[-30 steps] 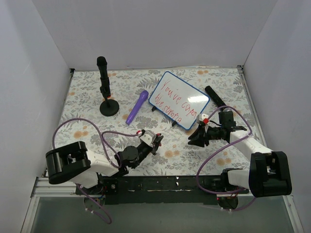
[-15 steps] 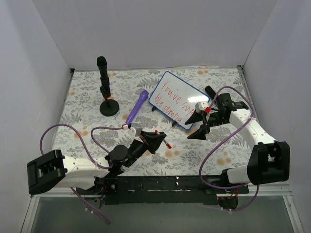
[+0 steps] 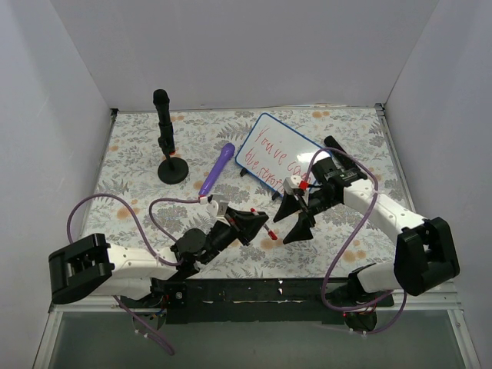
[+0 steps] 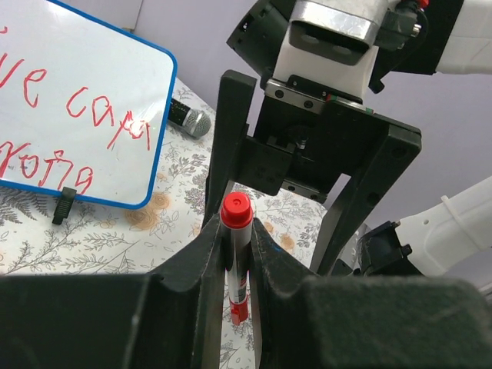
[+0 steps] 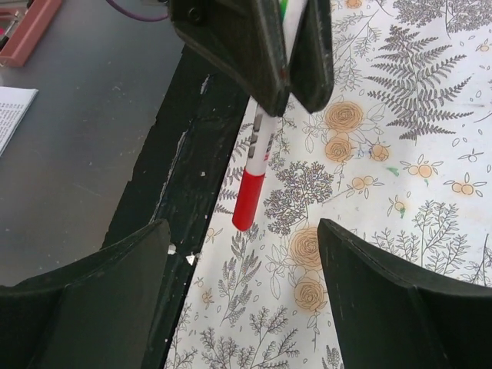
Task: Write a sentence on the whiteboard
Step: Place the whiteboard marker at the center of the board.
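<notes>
Arms: I see white shells and black joints on the left arm (image 3: 134,263) and right arm (image 3: 384,209).
Shoulders: bulky black housings (image 3: 81,265).
Cables: a purple cable (image 3: 177,200) loops along each arm.
Grippers: left gripper (image 4: 233,231) and right gripper (image 3: 293,218) have matte black wedge fingers (image 5: 84,307).
Right wrist: white block (image 4: 330,46) with a silvery face and a red dot (image 3: 304,184).

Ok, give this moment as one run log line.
phase: likely handover | left gripper: shut on red marker | right gripper: open, facing marker | whiteboard: carries red sentence
</notes>
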You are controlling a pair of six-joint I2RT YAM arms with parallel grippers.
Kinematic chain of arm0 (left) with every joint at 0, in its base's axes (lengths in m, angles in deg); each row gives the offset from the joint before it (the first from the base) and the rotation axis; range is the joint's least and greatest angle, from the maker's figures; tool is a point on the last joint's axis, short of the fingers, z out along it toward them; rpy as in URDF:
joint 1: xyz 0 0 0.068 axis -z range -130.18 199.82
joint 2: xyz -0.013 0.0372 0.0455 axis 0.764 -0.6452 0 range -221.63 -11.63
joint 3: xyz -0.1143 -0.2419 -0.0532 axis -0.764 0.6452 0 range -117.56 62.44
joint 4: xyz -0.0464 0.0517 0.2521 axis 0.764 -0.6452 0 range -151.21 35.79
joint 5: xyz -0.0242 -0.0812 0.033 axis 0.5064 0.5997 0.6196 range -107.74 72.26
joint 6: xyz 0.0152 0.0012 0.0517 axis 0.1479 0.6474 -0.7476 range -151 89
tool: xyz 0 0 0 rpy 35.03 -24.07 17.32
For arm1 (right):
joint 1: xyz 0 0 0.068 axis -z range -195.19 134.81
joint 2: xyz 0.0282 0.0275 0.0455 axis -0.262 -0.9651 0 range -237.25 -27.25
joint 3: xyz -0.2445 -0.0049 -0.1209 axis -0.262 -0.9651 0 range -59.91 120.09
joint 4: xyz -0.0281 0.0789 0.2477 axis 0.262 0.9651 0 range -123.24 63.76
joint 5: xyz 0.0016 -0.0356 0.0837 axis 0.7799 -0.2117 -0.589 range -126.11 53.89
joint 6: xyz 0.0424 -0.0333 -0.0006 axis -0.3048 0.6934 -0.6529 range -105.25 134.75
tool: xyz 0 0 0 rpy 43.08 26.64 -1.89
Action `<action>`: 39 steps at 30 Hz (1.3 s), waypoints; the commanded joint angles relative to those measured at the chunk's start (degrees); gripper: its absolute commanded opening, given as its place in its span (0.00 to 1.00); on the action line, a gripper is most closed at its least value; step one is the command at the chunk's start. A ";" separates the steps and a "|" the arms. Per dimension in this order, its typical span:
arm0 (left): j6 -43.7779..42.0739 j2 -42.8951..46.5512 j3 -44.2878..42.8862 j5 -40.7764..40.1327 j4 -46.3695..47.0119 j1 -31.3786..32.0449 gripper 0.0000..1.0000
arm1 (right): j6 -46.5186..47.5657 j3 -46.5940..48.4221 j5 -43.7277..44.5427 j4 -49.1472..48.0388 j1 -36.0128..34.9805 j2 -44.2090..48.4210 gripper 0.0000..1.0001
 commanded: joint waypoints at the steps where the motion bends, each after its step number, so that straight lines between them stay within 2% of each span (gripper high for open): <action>1: -0.31 -1.92 -2.93 1.54 2.75 -0.06 0.00 | -4.42 2.50 -0.54 -3.02 -0.96 -2.15 0.85; 6: -0.92 -4.47 -3.72 1.54 4.69 -0.06 0.00 | -6.61 3.56 0.07 -3.81 -3.33 -5.23 0.80; 9: -1.27 -5.61 -4.16 1.19 6.18 -0.06 0.00 | -7.67 4.35 0.07 -4.16 -4.56 -6.64 0.62; 10: -1.62 -6.31 -4.25 1.19 6.88 -0.06 0.00 | -8.37 4.62 0.33 -4.16 -4.82 -6.90 0.50; 12: -1.89 -6.93 -4.25 0.84 7.50 -0.06 0.00 | -8.73 5.23 0.69 -4.16 -5.18 -7.87 0.38; 13: -2.06 -7.37 -4.33 0.93 7.76 -0.06 0.00 | -9.08 5.41 0.78 -3.99 -5.26 -8.05 0.25; 17: -2.24 -8.51 -4.16 1.45 7.77 -0.15 0.00 | -8.38 7.78 0.34 -2.15 -5.27 -9.28 0.03; 23: -0.23 -15.36 -3.02 3.30 12.07 -0.15 0.00 | -3.19 13.76 -2.04 5.15 -5.27 -12.79 0.01; 26: 0.04 -16.08 -2.40 3.04 13.22 -0.15 0.00 | -3.71 11.66 -0.37 3.15 -5.27 -12.18 0.01; 28: 0.13 -15.03 -2.49 1.72 11.82 -0.15 0.00 | -8.09 9.90 3.22 -0.10 -5.27 -10.87 0.01; 30: 0.22 -12.67 -3.10 0.50 9.28 -0.33 0.09 | -13.80 6.91 10.22 -6.32 -5.18 -8.94 0.01; 31: 0.48 -11.78 -3.80 0.05 6.22 -0.59 0.19 | -15.74 6.03 12.36 -7.14 -5.00 -8.49 0.01; 32: 0.40 -10.73 -3.98 0.31 4.97 -0.85 0.42 | -16.28 4.72 14.03 -7.85 -4.65 -8.14 0.01; 35: 0.57 -6.51 -3.55 0.58 0.92 -1.56 0.64 | -16.29 2.60 17.29 -8.99 -2.20 -6.21 0.01; 36: 0.66 -5.19 -3.28 0.40 -0.48 -1.91 0.77 | -16.37 1.12 19.48 -9.26 -1.49 -4.90 0.01; 39: 0.49 1.83 -3.10 -1.09 -9.08 -3.22 0.91 | -17.07 -0.82 23.09 -9.96 2.11 -2.52 0.01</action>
